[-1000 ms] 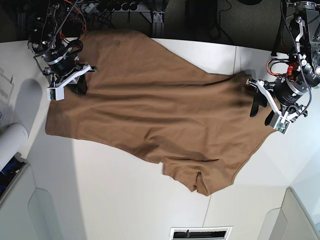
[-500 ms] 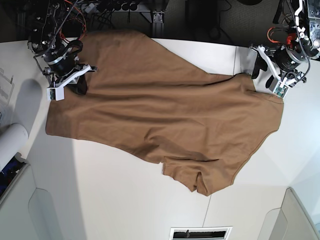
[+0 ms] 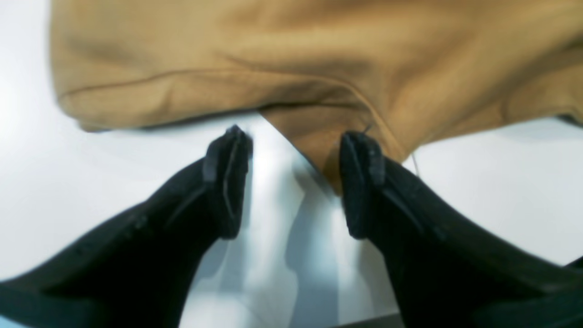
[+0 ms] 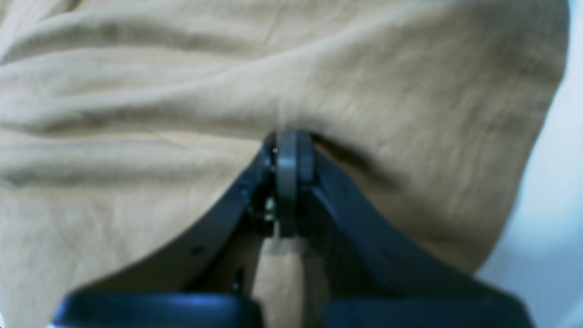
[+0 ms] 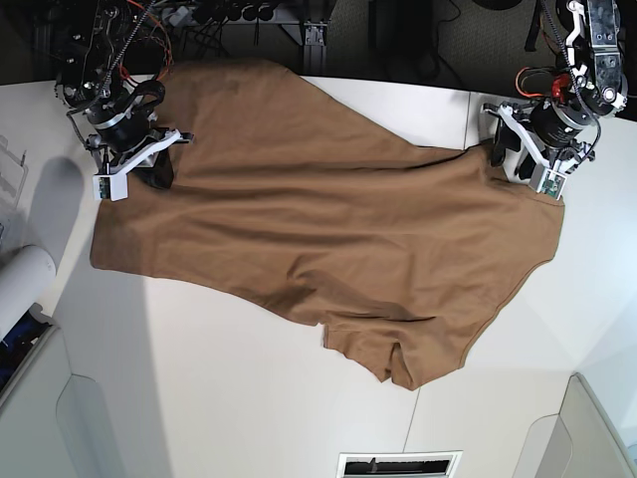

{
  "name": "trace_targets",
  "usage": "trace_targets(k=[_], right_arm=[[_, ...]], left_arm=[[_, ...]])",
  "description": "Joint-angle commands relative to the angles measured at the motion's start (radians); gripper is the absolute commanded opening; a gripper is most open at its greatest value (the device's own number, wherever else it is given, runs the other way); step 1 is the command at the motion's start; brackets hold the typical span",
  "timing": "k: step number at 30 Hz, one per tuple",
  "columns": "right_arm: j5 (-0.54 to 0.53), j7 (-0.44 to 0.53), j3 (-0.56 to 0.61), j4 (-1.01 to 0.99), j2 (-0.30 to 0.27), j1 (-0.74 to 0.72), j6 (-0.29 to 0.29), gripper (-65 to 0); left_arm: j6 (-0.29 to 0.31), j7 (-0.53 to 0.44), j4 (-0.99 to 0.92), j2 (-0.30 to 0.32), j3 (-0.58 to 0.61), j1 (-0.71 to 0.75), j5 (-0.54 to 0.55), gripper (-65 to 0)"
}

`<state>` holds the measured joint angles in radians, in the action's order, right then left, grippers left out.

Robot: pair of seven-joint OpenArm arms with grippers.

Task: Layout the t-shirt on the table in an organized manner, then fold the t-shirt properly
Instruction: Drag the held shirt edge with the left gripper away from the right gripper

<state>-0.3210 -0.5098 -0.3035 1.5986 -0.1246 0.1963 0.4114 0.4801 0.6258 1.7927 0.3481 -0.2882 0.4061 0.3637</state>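
Observation:
The tan-brown t-shirt [image 5: 328,229] lies spread and slanted on the white table [image 5: 249,398], with creases and a folded flap at its near edge. My right gripper [image 5: 159,171] is at the shirt's far-left part. In the right wrist view it [image 4: 289,150] is shut on a pinch of the cloth [image 4: 182,91]. My left gripper [image 5: 508,154] is at the shirt's far-right corner. In the left wrist view it [image 3: 296,182] is open and empty above the table [image 3: 136,150]. A corner of the shirt [image 3: 319,54] reaches between its fingers, near the right one.
A white roll [image 5: 20,284] lies at the left edge. Grey bins stand at the near left [image 5: 90,418] and near right [image 5: 582,428] corners. A vent [image 5: 398,465] sits at the near edge. Cables and frame parts [image 5: 249,15] run behind the table.
My left gripper has moved from the shirt's right edge toward the far edge, to the shirt's far-right corner. The shirt and my right gripper have not moved.

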Motion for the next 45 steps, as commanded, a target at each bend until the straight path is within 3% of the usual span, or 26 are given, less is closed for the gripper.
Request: trace_targets(k=[1, 6, 11, 21, 25, 26, 30, 34, 45], right_arm=[[0.006, -0.010, -0.002, 0.009, -0.008, -0.004, -0.003, -65.0], [0.006, -0.010, -0.002, 0.009, -0.008, -0.004, -0.003, -65.0], [0.006, -0.010, -0.002, 0.009, -0.008, -0.004, -0.003, -65.0], [0.006, -0.010, -0.002, 0.009, -0.008, -0.004, -0.003, -65.0], [0.006, -0.010, -0.002, 0.009, -0.008, -0.005, -0.004, -65.0], [0.006, -0.010, -0.002, 0.009, -0.008, -0.004, -0.004, -65.0], [0.007, -0.010, -0.002, 0.009, -0.008, -0.004, -0.004, -65.0], [0.019, -0.011, -0.002, 0.009, -0.008, -0.004, -0.004, -65.0], [0.029, -0.010, -0.002, 0.009, -0.008, -0.005, -0.004, -65.0]], left_arm=[[0.003, -0.028, 0.012, 0.011, -0.005, -0.004, 0.012, -30.2], [0.003, -0.079, 0.005, 0.000, -0.005, -0.004, -0.017, -30.7], [0.027, -0.121, -0.044, -0.002, -0.005, -0.004, -0.025, -41.3], [0.039, -0.126, -0.104, -0.002, -0.005, -0.005, 0.003, -42.2], [0.036, -0.113, -0.104, -0.002, -0.006, -0.004, -0.026, -64.1], [0.036, -0.102, -0.104, -0.001, -0.006, -0.003, -0.032, -65.0], [0.023, -0.048, -0.103, -0.001, -0.006, 0.018, -0.031, -65.0], [-0.049, -0.045, -0.102, -0.001, -0.006, 0.081, -0.031, -65.0], [-0.053, 0.042, 0.076, -0.002, -0.032, 0.261, 0.134, -65.0]])
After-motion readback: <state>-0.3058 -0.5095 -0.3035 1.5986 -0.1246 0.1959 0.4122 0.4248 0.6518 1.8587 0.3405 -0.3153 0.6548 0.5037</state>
